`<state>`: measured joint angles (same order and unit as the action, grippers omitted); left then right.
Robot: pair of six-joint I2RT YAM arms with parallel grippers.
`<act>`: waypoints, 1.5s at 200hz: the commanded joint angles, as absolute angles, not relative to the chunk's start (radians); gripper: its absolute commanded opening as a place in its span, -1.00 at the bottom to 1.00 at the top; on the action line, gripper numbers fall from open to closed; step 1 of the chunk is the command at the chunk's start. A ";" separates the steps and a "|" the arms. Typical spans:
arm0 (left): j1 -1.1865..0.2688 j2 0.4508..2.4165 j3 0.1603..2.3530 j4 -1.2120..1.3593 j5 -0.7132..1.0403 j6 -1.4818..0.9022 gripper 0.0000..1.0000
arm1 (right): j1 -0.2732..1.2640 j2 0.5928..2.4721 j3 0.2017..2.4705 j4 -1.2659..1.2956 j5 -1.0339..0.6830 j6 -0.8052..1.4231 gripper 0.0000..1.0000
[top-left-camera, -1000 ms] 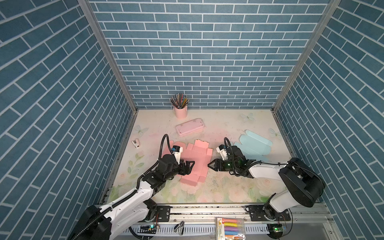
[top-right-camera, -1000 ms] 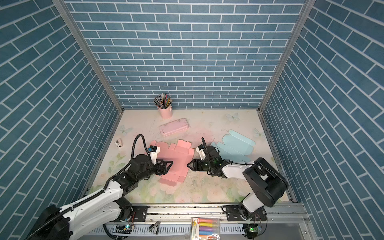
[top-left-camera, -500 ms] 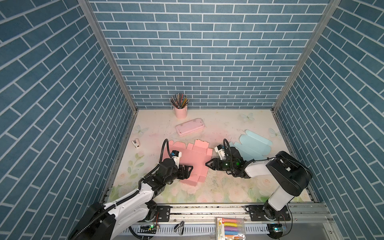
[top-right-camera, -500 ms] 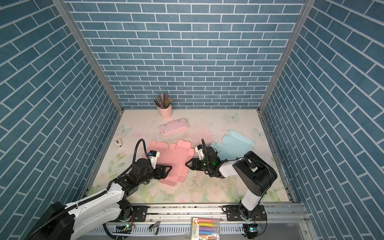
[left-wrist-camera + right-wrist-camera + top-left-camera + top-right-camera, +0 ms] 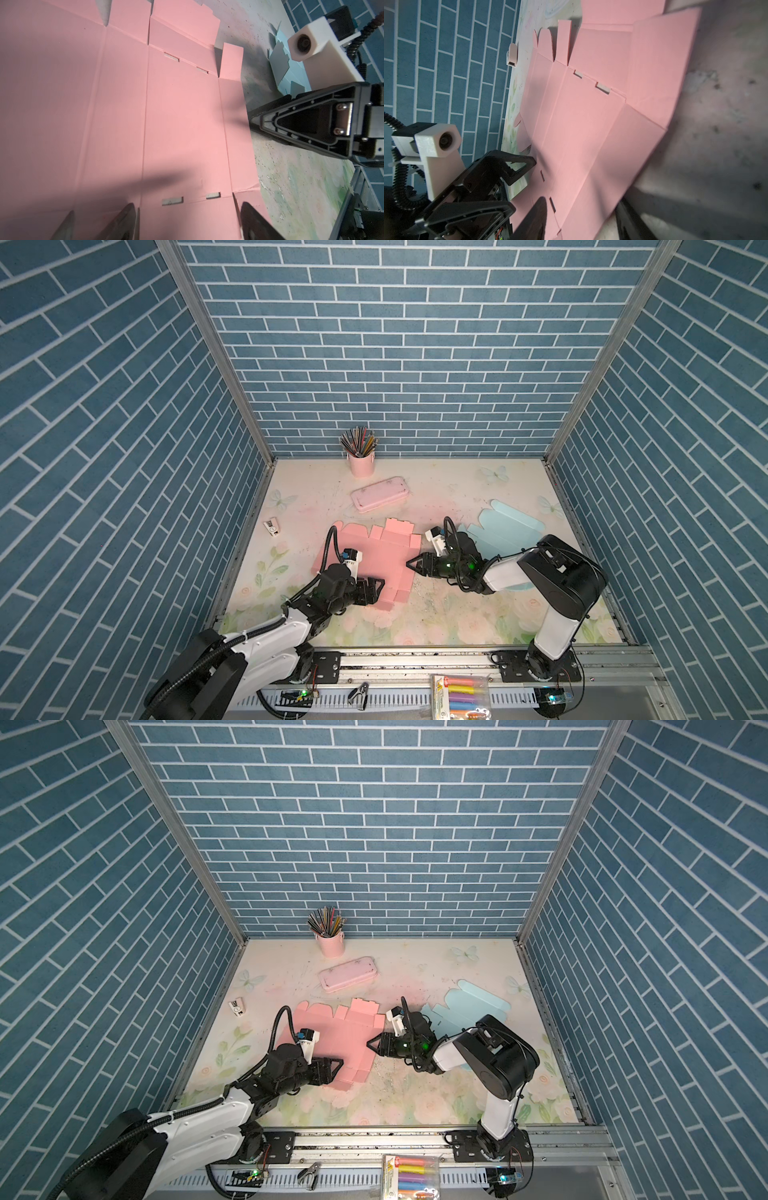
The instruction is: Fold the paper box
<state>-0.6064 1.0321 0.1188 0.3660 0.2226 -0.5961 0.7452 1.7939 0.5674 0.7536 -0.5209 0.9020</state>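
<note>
Nearest me, at the bottom of a top view, a clear pack of coloured markers (image 5: 459,695) lies on the rail, clear of the work.

Just above it, the left gripper (image 5: 377,588) has eased back over the last second towards the near edge of the flat pink cardboard box blank (image 5: 374,551). Its wrist view shows the jaws spread wide and straddling that edge, holding nothing.

The blank itself lies unfolded at the centre of the floral-printed surface (image 5: 457,614). It has shifted slightly to the left, and no panel is raised.

To its right, the right gripper (image 5: 412,564) has come in from the right, and its tip now meets the blank's right-hand edge. In its wrist view the fingers (image 5: 537,218) stand apart with the sheet's edge lying between them. I judge them still unclosed, not yet pinching.

So both arms have just taken position at adjacent edges. I read this as the set-up for the first fold, with all the folding still ahead. The thin sheet may slide rather than lift unless one side is pinned.

Beyond, right of centre, lies a flat pale-blue cardboard blank (image 5: 503,531). Further up there is a pink oblong pencil case (image 5: 380,493). Against the back wall stands a pink cup of pencils (image 5: 360,462).
</note>
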 commanded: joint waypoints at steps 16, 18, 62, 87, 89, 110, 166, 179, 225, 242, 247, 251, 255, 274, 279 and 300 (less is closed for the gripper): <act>-0.618 1.068 0.091 0.437 0.218 -0.612 0.60 | 0.750 1.822 0.575 0.760 -0.526 0.957 0.05; -0.617 1.071 0.091 0.440 0.217 -0.614 0.60 | 0.750 1.823 0.575 0.758 -0.525 0.956 0.05; -0.630 1.112 0.086 0.492 0.224 -0.629 0.60 | 0.750 1.830 0.582 0.768 -0.526 0.959 -0.04; -0.640 1.124 0.096 0.494 0.224 -0.629 0.59 | 0.751 1.829 0.590 0.769 -0.525 0.961 -0.14; -0.641 1.125 0.096 0.495 0.224 -0.629 0.59 | 0.749 1.829 0.591 0.769 -0.525 0.960 -0.14; -0.653 1.132 0.104 0.498 0.224 -0.634 0.59 | 0.749 1.831 0.596 0.770 -0.525 0.960 -0.20; -0.679 1.145 0.111 0.509 0.216 -0.644 0.59 | 0.740 1.835 0.600 0.782 -0.528 0.970 -0.50; -0.679 1.144 0.119 0.501 0.221 -0.641 0.59 | 0.738 1.829 0.598 0.776 -0.524 0.968 -0.54; -0.684 1.118 0.136 0.472 0.219 -0.635 0.59 | 0.726 1.821 0.587 0.768 -0.522 0.961 -0.75; -0.685 1.102 0.140 0.459 0.219 -0.635 0.59 | 0.724 1.813 0.583 0.767 -0.523 0.960 -0.79; -0.685 1.096 0.141 0.452 0.217 -0.635 0.58 | 0.724 1.809 0.582 0.765 -0.524 0.959 -0.81; -0.685 1.090 0.143 0.447 0.218 -0.635 0.58 | 0.723 1.806 0.580 0.764 -0.525 0.959 -0.82; -0.685 1.084 0.144 0.441 0.214 -0.634 0.59 | 0.722 1.802 0.577 0.761 -0.525 0.958 -0.83; -0.686 1.048 0.147 0.407 0.191 -0.634 0.59 | 0.715 1.782 0.566 0.737 -0.530 0.943 -0.83; -0.685 1.037 0.147 0.398 0.182 -0.635 0.58 | 0.710 1.776 0.563 0.727 -0.534 0.935 -0.83; -0.684 0.999 0.147 0.370 0.155 -0.631 0.59 | 0.683 1.740 0.540 0.683 -0.569 0.894 -0.86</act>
